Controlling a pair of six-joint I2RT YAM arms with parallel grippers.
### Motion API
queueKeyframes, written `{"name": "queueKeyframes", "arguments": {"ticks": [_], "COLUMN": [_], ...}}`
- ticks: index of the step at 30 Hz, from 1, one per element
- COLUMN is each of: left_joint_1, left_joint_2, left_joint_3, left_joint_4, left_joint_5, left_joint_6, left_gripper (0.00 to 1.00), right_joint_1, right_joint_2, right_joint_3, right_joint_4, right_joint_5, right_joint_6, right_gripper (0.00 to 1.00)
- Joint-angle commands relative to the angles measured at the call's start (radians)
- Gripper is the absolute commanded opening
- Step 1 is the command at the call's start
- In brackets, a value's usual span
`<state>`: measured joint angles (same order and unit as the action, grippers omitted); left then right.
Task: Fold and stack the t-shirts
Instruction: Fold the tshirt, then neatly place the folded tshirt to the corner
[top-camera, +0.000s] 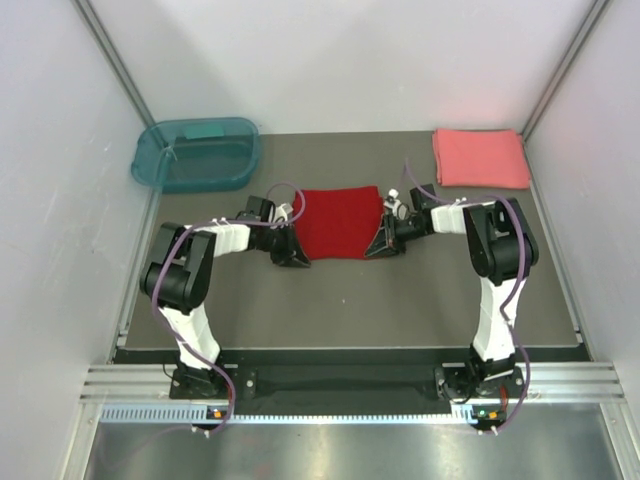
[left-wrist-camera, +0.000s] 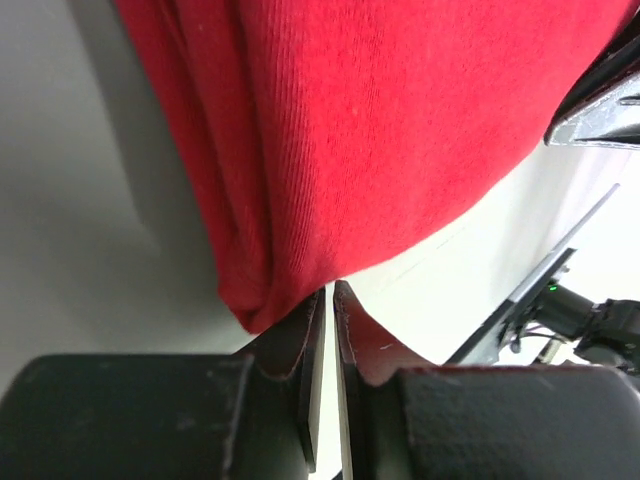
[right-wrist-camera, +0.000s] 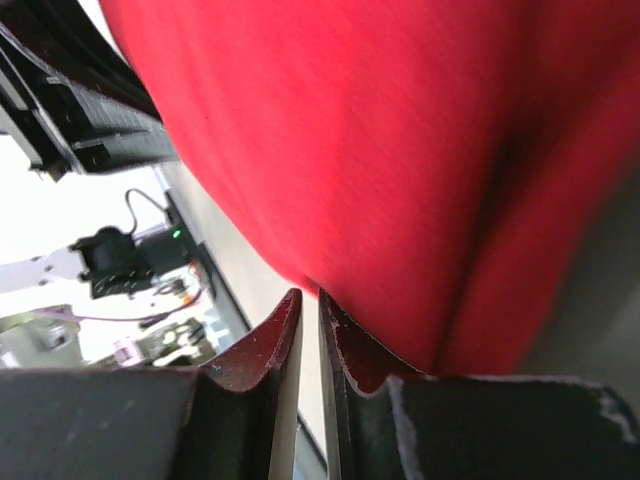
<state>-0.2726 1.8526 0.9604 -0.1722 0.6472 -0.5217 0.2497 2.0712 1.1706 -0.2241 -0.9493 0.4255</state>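
Left fingers (left-wrist-camera: 365, 345) and right fingers (right-wrist-camera: 262, 348) pinch opposite edges of the red t-shirt (top-camera: 338, 222), the gripped corners hidden from above.

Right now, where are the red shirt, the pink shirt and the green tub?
red shirt (top-camera: 338, 222): top view, middle of the cloth.
pink shirt (top-camera: 480, 158): top view, middle of the folded top.
tub (top-camera: 205, 180): top view, its near wall.

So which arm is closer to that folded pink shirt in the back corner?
The right. The right gripper holds the red shirt by its right edge, with the pink shirt diagonally behind it; the left gripper holds the red shirt's opposite edge, farther away.
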Motion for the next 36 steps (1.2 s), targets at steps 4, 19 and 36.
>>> {"name": "queueKeyframes", "arguments": {"ticks": [4, 19, 36], "left_joint_1": [-0.014, -0.437, -0.793], "left_joint_2": [-0.078, -0.168, 0.177], "left_joint_3": [0.001, 0.251, 0.436], "left_joint_4": [-0.145, -0.234, -0.150], "left_joint_5": [-0.168, -0.538, -1.115], "left_joint_6": [0.149, 0.294, 0.690], "left_gripper": [0.14, 0.53, 0.56], "right_joint_1": [-0.062, -0.188, -0.415], "right_joint_2": [-0.084, -0.370, -0.552], "right_joint_3": [-0.107, -0.017, -0.159], "right_joint_4": [-0.004, -0.304, -0.265], "right_joint_5": [0.020, 0.211, 0.195], "right_joint_6": [-0.067, -0.065, -0.093], "right_gripper": [0.14, 0.41, 0.54]}}
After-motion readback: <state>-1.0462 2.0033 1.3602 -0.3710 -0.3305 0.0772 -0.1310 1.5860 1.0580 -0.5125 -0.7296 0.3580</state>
